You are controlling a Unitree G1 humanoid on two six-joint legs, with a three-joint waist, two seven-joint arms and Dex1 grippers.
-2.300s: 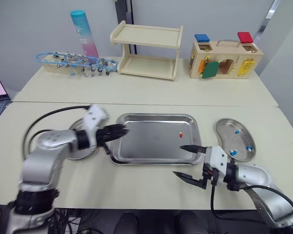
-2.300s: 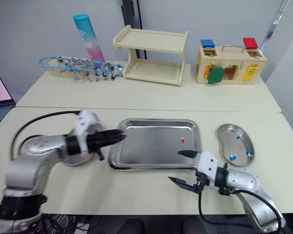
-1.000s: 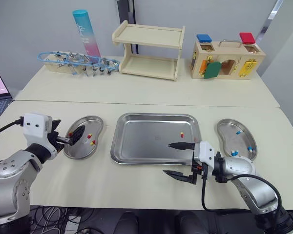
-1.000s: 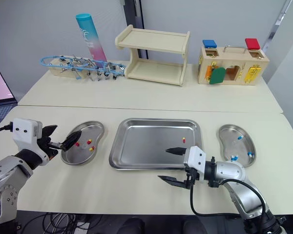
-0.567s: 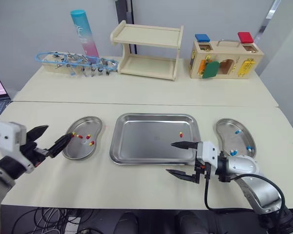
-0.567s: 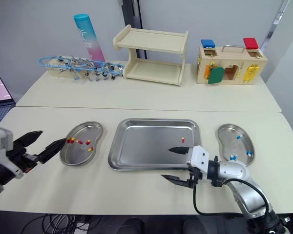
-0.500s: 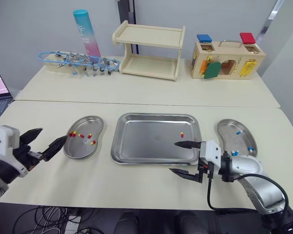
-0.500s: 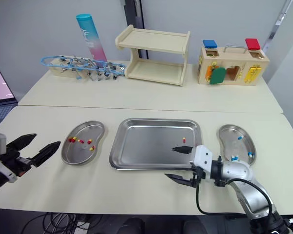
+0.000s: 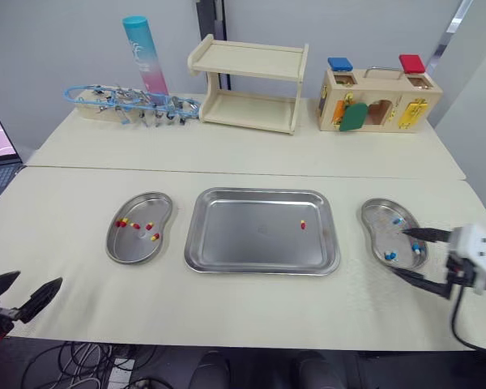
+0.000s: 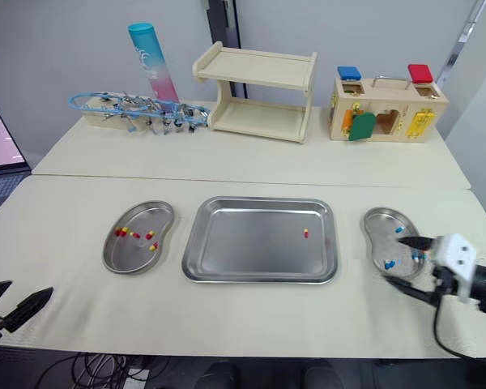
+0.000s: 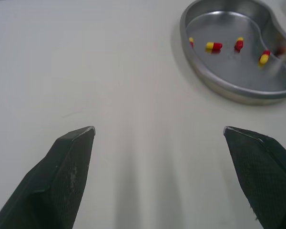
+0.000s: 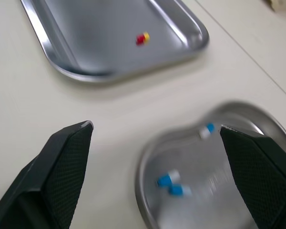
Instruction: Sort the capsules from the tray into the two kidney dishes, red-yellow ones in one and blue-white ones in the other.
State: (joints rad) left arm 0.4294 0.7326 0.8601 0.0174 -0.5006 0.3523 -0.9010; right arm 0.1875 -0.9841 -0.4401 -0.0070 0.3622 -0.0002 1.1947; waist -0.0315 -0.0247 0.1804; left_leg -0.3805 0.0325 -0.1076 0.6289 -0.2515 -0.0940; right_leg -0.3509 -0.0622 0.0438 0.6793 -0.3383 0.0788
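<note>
Swung outward since half a second back: right claw (image 9: 398,251) off the tray's (image 9: 259,243) near right corner and over to the right dish (image 9: 379,231); left claw (image 9: 40,277) down to the desk's (image 9: 227,308) near left corner. From the head: finds both claws spread wide and empty, the right one's fingertips at the right dish's near rim, the left one well apart from the left dish (image 9: 134,250). Finds one red-yellow capsule (image 9: 302,225) lying in the tray, toward its right edge. Finds several red-yellow capsules (image 9: 134,226) in the left dish and a few blue-white capsules (image 9: 397,220) in the right dish. From the left wrist: looks between parted fingers (image 11: 66,171) at bare desk, with the left dish and its capsules beyond. From the right wrist: looks between parted fingers (image 12: 62,162) at the right dish with its blue-white capsules, with the tray and its lone capsule farther off.
</note>
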